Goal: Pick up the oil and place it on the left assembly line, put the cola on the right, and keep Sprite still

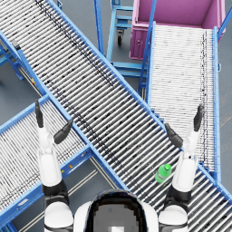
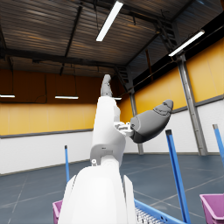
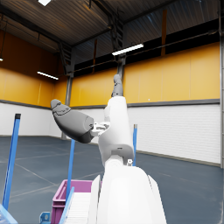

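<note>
A green bottle [image 1: 163, 172] lies on the middle roller conveyor [image 1: 99, 95], close beside my right forearm. My right hand [image 1: 188, 129] is raised above the conveyor with fingers spread and holds nothing. My left hand [image 1: 49, 127] is raised over the left roller line [image 1: 22, 149], also spread and empty. The left wrist view shows the left hand [image 2: 131, 118] against the hall's ceiling and walls. In the right wrist view the right hand [image 3: 94, 120] stands out against the hall in the same way. No oil or cola is in view.
The right roller line [image 1: 181, 81] runs up to a purple bin [image 1: 176, 18] at the far end. Blue frame rails [image 1: 97, 22] and a blue cart stand between the lines. The grey floor [image 1: 13, 90] shows at the left.
</note>
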### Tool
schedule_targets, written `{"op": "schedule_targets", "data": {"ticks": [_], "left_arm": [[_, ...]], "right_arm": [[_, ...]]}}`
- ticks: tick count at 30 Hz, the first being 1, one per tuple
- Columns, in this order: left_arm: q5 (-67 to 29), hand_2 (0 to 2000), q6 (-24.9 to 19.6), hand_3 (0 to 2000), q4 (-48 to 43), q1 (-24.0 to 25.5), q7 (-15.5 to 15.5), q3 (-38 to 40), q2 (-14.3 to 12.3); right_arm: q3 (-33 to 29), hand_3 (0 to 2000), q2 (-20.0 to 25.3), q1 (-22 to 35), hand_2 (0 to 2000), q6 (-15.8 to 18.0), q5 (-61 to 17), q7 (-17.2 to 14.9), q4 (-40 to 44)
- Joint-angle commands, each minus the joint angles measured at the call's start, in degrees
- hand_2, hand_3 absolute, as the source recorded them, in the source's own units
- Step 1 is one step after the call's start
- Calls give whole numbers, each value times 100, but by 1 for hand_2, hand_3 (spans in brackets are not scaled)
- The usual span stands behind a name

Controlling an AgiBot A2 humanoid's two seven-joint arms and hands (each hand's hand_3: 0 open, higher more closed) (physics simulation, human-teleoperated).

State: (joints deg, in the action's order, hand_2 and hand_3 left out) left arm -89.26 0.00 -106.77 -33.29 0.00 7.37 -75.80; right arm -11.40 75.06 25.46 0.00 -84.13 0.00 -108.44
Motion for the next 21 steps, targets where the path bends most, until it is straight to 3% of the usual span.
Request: {"op": "schedule_targets", "data": {"ticks": [1, 21], "left_arm": [[0, 0, 0, 0, -18, -250, 0, 168, 61], [1, 0, 0, 0, 8, 34, 0, 117, -26]], "right_arm": [[6, 0, -23, 73, 0, 0, 0, 0, -112], [12, 0, 31, -33, 0, 0, 0, 0, 18]]}}
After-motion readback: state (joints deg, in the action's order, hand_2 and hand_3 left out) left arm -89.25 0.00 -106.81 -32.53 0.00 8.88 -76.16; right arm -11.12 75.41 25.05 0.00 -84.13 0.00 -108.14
